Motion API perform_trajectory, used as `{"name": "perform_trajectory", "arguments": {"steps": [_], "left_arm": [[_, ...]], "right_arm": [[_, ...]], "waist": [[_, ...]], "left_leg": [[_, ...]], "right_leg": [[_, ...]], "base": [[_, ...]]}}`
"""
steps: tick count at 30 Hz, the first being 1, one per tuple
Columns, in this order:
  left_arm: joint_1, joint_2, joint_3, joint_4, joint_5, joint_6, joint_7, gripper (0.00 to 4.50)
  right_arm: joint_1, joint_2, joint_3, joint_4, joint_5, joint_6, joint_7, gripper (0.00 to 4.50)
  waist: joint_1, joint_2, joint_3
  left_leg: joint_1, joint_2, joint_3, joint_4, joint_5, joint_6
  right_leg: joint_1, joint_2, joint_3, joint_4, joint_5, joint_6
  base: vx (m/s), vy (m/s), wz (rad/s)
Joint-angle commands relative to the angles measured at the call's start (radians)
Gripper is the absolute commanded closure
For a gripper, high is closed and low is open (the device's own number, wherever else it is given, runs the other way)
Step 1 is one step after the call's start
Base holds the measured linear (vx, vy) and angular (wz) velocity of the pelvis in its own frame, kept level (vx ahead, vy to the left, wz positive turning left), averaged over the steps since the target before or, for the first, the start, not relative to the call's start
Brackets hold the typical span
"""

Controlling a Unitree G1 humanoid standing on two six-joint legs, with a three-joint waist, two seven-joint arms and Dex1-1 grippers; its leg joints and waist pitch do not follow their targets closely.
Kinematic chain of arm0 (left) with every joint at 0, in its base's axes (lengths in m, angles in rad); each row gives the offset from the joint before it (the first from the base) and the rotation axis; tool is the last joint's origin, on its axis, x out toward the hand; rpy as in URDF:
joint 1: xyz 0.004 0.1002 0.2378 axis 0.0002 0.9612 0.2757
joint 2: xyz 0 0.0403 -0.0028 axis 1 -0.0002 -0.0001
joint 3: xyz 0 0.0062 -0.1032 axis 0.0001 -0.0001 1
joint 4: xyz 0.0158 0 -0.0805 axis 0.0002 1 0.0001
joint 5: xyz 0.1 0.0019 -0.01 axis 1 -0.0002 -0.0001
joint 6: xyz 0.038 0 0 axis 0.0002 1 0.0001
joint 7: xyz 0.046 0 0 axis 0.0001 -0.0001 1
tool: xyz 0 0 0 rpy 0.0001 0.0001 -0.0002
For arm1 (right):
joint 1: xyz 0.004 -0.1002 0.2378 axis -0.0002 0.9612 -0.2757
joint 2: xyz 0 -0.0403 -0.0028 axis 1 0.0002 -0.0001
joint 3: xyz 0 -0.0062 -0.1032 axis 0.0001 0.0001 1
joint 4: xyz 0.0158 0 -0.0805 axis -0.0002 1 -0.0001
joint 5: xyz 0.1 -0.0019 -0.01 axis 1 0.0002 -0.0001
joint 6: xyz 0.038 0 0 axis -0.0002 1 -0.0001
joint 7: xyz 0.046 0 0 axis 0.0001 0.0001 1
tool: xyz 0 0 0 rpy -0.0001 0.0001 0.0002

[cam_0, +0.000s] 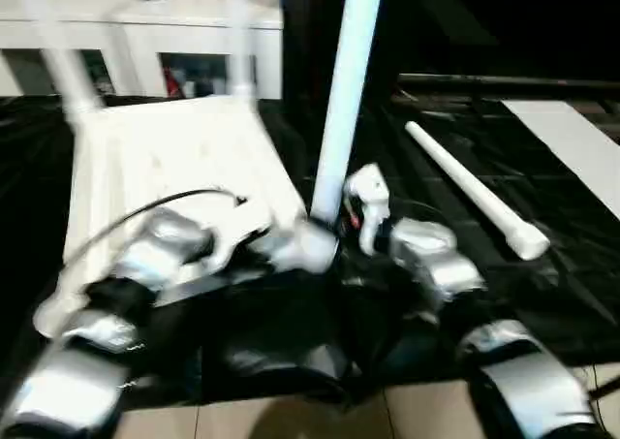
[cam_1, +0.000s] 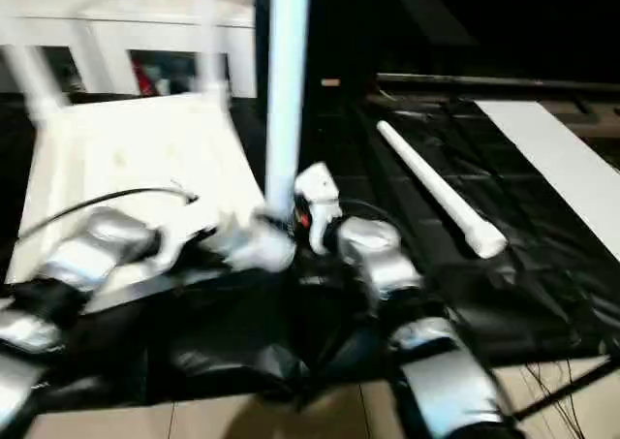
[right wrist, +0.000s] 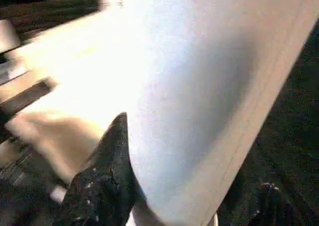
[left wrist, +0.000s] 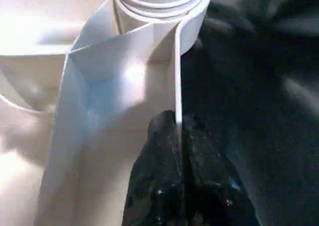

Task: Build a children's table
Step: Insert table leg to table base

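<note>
Head view: the upturned tabletop (cam_0: 174, 168) lies on black sheeting (cam_0: 542, 265), one leg (cam_0: 344, 100) rising upright from its near corner, a spare leg (cam_1: 436, 192) lying flat beside. Left wrist: left gripper (left wrist: 178, 151) pinches the top's rim. Right wrist: right gripper (right wrist: 174, 186) clamps the upright leg.

Head stereo pair downward (same scene); wrist cameras close-up.
</note>
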Motion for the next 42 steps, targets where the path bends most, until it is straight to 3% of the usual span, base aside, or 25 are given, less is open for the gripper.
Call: {"name": "perform_trajectory", "arguments": {"steps": [1,3,4,5,6,7,9,10,13,15,19,25,27,28,30,31,32,33,35,38,40,42], "left_arm": [[-0.023,-0.016,0.027,0.011,-0.003,0.062,0.051,4.50],[-0.031,-0.045,0.037,0.021,0.004,0.093,0.117,4.50],[-0.036,-0.083,0.057,0.024,0.000,0.122,0.183,4.50],[-0.034,-0.151,0.070,-0.002,0.001,0.161,0.259,4.50],[-0.027,-0.179,0.072,-0.020,0.001,0.174,0.281,4.50],[-0.027,-0.179,0.072,-0.020,0.001,0.174,0.281,4.50],[-0.013,-0.211,0.067,-0.049,0.000,0.196,0.296,4.50],[-0.009,-0.217,0.066,-0.055,0.002,0.198,0.303,4.50],[-0.004,-0.215,0.061,-0.059,0.004,0.202,0.309,4.50],[-0.004,-0.205,0.057,-0.055,0.005,0.196,0.315,4.50],[-0.008,-0.193,0.057,-0.049,0.006,0.190,0.321,4.50],[-0.013,-0.191,0.075,-0.050,0.016,0.178,0.347,4.50],[-0.013,-0.179,0.073,-0.058,0.011,0.151,0.317,4.50],[-0.011,-0.171,0.069,-0.065,0.007,0.136,0.296,4.50],[-0.009,-0.164,0.066,-0.072,0.003,0.121,0.276,4.50],[-0.008,-0.158,0.066,-0.073,0.001,0.113,0.265,4.50],[-0.007,-0.148,0.063,-0.075,0.000,0.108,0.252,4.50],[-0.006,-0.135,0.061,-0.076,-0.001,0.098,0.238,4.50],[-0.006,-0.124,0.061,-0.076,-0.008,0.080,0.213,4.50],[-0.004,-0.097,0.052,-0.081,-0.016,0.044,0.158,4.50],[-0.003,-0.079,0.045,-0.086,-0.020,0.025,0.124,4.50],[0.000,-0.065,0.043,-0.093,-0.031,0.015,0.081,4.50]], "right_arm": [[0.057,-0.033,-0.035,0.158,-0.060,0.101,-0.200,2.66],[0.046,-0.010,-0.053,0.174,-0.047,0.100,-0.257,2.66],[0.033,0.015,-0.071,0.192,-0.034,0.095,-0.330,2.66],[0.003,0.061,-0.099,0.229,-0.006,0.096,-0.408,2.66],[-0.008,0.077,-0.107,0.242,0.003,0.097,-0.432,2.66],[-0.008,0.077,-0.107,0.242,0.003,0.097,-0.432,2.66],[-0.021,0.097,-0.112,0.257,0.006,0.102,-0.466,2.66],[-0.024,0.102,-0.109,0.259,0.002,0.103,-0.470,2.66],[-0.032,0.112,-0.105,0.260,-0.009,0.108,-0.483,2.66],[-0.037,0.115,-0.104,0.263,-0.016,0.108,-0.492,2.66],[-0.043,0.116,-0.103,0.265,-0.022,0.099,-0.497,2.66],[-0.065,0.125,-0.085,0.266,-0.059,0.018,-0.411,2.66],[-0.078,0.117,-0.088,0.234,-0.048,-0.026,-0.361,1.96],[-0.084,0.110,-0.084,0.216,-0.047,-0.043,-0.334,1.89],[-0.089,0.103,-0.078,0.201,-0.049,-0.057,-0.306,1.89],[-0.089,0.094,-0.068,0.186,-0.055,-0.061,-0.292,1.71],[-0.088,0.088,-0.071,0.166,-0.049,-0.059,-0.270,1.71],[-0.087,0.076,-0.075,0.138,-0.037,-0.054,-0.235,1.57],[-0.083,0.063,-0.078,0.104,-0.022,-0.045,-0.193,1.41],[-0.066,0.023,-0.084,0.023,0.011,-0.004,-0.100,1.24],[-0.051,-0.009,-0.085,-0.021,0.019,0.016,-0.025,1.24],[-0.017,-0.058,-0.064,-0.083,0.029,0.046,0.093,1.24]], "waist": [[0.000,0.019,-0.024],[0.000,0.019,-0.021],[0.005,0.026,-0.021],[0.003,0.020,-0.022],[0.006,0.024,-0.023],[0.005,0.021,-0.022],[0.006,0.022,-0.023],[0.008,0.021,-0.028],[0.007,0.022,-0.030],[0.006,0.023,-0.029],[0.004,0.024,-0.024],[0.004,0.023,-0.021],[0.005,0.025,-0.022],[0.005,0.023,-0.023],[0.007,0.023,-0.033],[0.006,0.024,-0.038],[0.007,0.024,-0.041],[0.007,0.023,-0.044],[0.006,0.029,-0.048],[0.007,0.030,-0.051],[0.009,0.035,-0.047],[0.015,0.033,-0.047]], "left_leg": [[0.004,0.043,-0.020,-0.086,-0.346,-0.046],[-0.001,0.039,-0.013,-0.085,-0.310,-0.030],[0.001,0.038,-0.013,-0.084,-0.317,-0.028],[0.002,0.040,-0.010,-0.082,-0.310,-0.026],[0.001,0.039,-0.011,-0.083,-0.292,-0.027],[0.002,0.041,-0.008,-0.083,-0.290,-0.023],[-0.007,0.038,-0.010,-0.083,-0.263,-0.010],[-0.002,0.036,-0.006,-0.079,-0.243,-0.001],[-0.004,0.035,-0.005,-0.077,-0.185,0.022],[-0.003,0.035,-0.004,-0.078,-0.195,0.024],[0.001,0.037,-0.006,-0.085,-0.275,0.000],[-0.001,0.037,-0.005,-0.087,-0.285,-0.001],[0.000,0.038,-0.005,-0.086,-0.278,0.004],[-0.001,0.037,-0.005,-0.085,-0.271,0.009],[-0.008,0.037,-0.003,-0.074,-0.177,0.032],[-0.013,0.033,-0.002,-0.063,-0.083,0.058],[-0.014,0.031,-0.001,-0.059,-0.041,0.076],[-0.020,0.026,0.000,-0.049,0.024,0.116],[-0.021,0.024,0.001,-0.041,0.063,0.161],[-0.025,0.024,0.000,-0.031,0.110,0.210],[-0.024,0.029,-0.001,-0.031,0.092,0.219],[-0.021,0.033,0.002,-0.028,0.062,0.215]], "right_leg": [[0.009,-0.071,0.063,-0.100,-0.231,-0.196],[0.006,-0.065,0.062,-0.099,-0.191,-0.202],[0.005,-0.066,0.062,-0.100,-0.201,-0.201],[0.003,-0.067,0.065,-0.100,-0.190,-0.205],[0.004,-0.067,0.064,-0.099,-0.178,-0.209],[0.003,-0.065,0.066,-0.100,-0.168,-0.211],[0.009,-0.061,0.066,-0.095,-0.127,-0.203],[0.008,-0.059,0.066,-0.095,-0.089,-0.200],[0.014,-0.056,0.064,-0.087,0.037,-0.214],[0.014,-0.056,0.064,-0.089,0.027,-0.216],[0.007,-0.058,0.067,-0.101,-0.104,-0.201],[0.005,-0.060,0.069,-0.104,-0.122,-0.193],[0.004,-0.059,0.070,-0.104,-0.117,-0.195],[0.006,-0.060,0.071,-0.103,-0.104,-0.197],[0.016,-0.061,0.070,-0.088,0.022,-0.223],[0.021,-0.056,0.068,-0.072,0.161,-0.242],[0.022,-0.054,0.067,-0.067,0.227,-0.249],[0.024,-0.052,0.064,-0.056,0.343,-0.261],[0.022,-0.052,0.062,-0.048,0.441,-0.277],[0.023,-0.048,0.058,-0.037,0.533,-0.289],[0.019,-0.049,0.054,-0.038,0.505,-0.298],[0.019,-0.050,0.055,-0.041,0.455,-0.306]], "base": [[0.000,0.000,0.00],[0.000,0.000,0.00],[0.000,0.000,0.00],[0.000,0.000,0.00],[0.000,0.000,0.00],[0.000,0.000,0.00],[0.000,0.000,0.00],[0.000,0.000,0.00],[0.000,0.000,0.00],[0.000,0.000,0.00],[0.000,0.000,0.00],[0.000,0.000,0.00],[0.000,0.000,0.00],[0.000,0.000,0.00],[0.000,0.000,0.00],[0.000,0.000,0.00],[0.000,0.000,0.00],[0.000,0.000,0.00],[0.000,0.000,0.00],[0.000,0.000,0.00],[0.000,0.000,0.00],[0.000,0.000,0.00]]}}
